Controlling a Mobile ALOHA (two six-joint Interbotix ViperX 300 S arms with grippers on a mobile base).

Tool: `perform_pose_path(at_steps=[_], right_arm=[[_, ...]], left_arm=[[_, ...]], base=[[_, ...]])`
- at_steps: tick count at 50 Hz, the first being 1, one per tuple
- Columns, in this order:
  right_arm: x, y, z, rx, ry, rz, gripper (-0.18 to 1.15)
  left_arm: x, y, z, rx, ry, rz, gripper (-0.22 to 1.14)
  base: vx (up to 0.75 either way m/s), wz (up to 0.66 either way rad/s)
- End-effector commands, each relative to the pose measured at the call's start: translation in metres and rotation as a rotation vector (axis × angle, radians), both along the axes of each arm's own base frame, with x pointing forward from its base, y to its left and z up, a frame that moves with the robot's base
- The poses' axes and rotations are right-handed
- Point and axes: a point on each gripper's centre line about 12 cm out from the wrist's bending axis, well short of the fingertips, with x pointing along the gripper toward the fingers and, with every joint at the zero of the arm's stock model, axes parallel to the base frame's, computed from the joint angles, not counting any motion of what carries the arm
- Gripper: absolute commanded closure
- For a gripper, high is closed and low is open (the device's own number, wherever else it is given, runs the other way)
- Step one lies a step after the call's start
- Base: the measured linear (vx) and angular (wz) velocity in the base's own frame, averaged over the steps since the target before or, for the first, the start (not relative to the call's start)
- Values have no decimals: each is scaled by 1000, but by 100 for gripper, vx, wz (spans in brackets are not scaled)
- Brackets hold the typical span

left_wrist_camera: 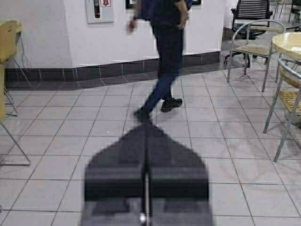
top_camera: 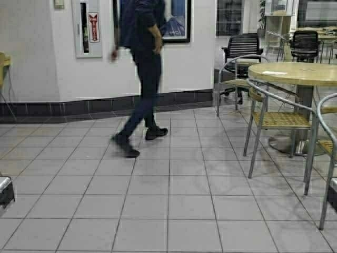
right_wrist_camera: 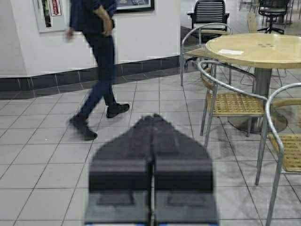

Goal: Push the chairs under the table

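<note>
We face a wide tiled floor (top_camera: 158,200) with a white wall (top_camera: 37,52) behind it, and a person (top_camera: 141,74) crosses it mid-stride, straight ahead of us. To our right stands a round desk (top_camera: 295,74) on a metal pedestal, ringed by grey tube-framed armchairs (top_camera: 274,120), with black mesh office chairs (top_camera: 243,47) beyond — none of these are ours to move. The chairs we are after show only at the far left: one mustard-yellow chair (left_wrist_camera: 8,42) against the wall and a sliver of a nearer one beside it in the left wrist view. The long desk they belong under is not in view. The left gripper (left_wrist_camera: 146,146) and the right gripper (right_wrist_camera: 153,136) both point level forward, well above the floor, fingers clenched together on nothing.

The main hazard, as we judge it, is driving or turning toward the yellow chairs while the person is in our path — a collision. Swinging left could also drag our right side into the nearest armchair.
</note>
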Motion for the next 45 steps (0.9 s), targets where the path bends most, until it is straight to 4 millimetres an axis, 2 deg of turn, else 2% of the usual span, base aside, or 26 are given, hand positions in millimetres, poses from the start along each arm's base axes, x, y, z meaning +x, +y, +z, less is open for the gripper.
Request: perform_pose_path(at_steps=[1,8,45], right_arm=[[0,1,3,8,6,6,94],[0,1,3,3,63,6,92],[1,1,1,-8,67,7,92]], left_arm=[[3,-1,5,-2,51,-7,95],[3,-1,7,-9,54,-7,89],[3,-1,8,-40,51,-8,89]], base=[[0,0],[0,0],[10,1]])
